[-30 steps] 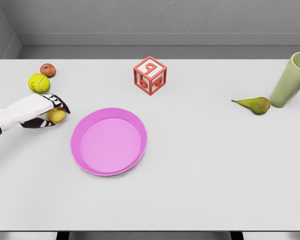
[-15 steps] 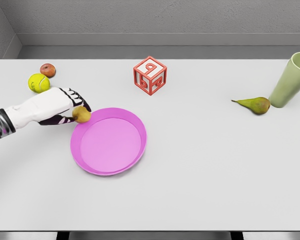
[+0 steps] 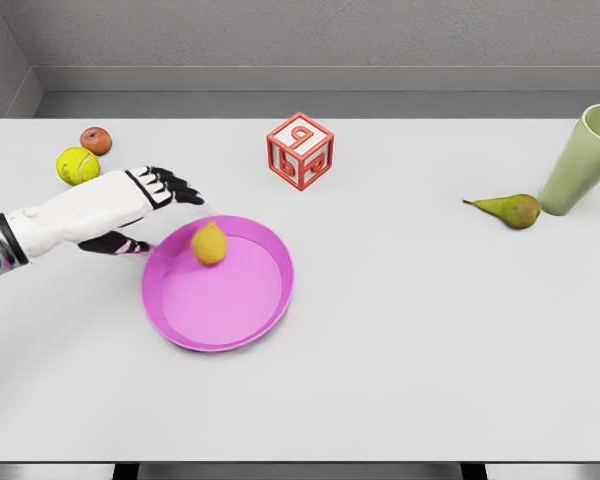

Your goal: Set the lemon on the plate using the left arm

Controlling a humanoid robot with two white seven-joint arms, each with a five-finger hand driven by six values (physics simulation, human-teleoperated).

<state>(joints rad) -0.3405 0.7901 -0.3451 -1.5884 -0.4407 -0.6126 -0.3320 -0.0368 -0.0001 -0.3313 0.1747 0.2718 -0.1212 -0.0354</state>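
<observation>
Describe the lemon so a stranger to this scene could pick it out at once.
Find the pink plate left of centre on the white table. The lemon sits inside it near the upper-left rim, just right of the open left hand. It is dull yellow with a pointed tip, unlike the brighter, round tennis ball behind the hand.

The lemon (image 3: 209, 244) is small, yellow and egg-shaped, its pointed end turned upward. It shows over the upper left part of the plate (image 3: 240, 330), inside the rim. The plate is round, pink and shallow with a raised edge, and lies flat on the table, left of centre.
</observation>
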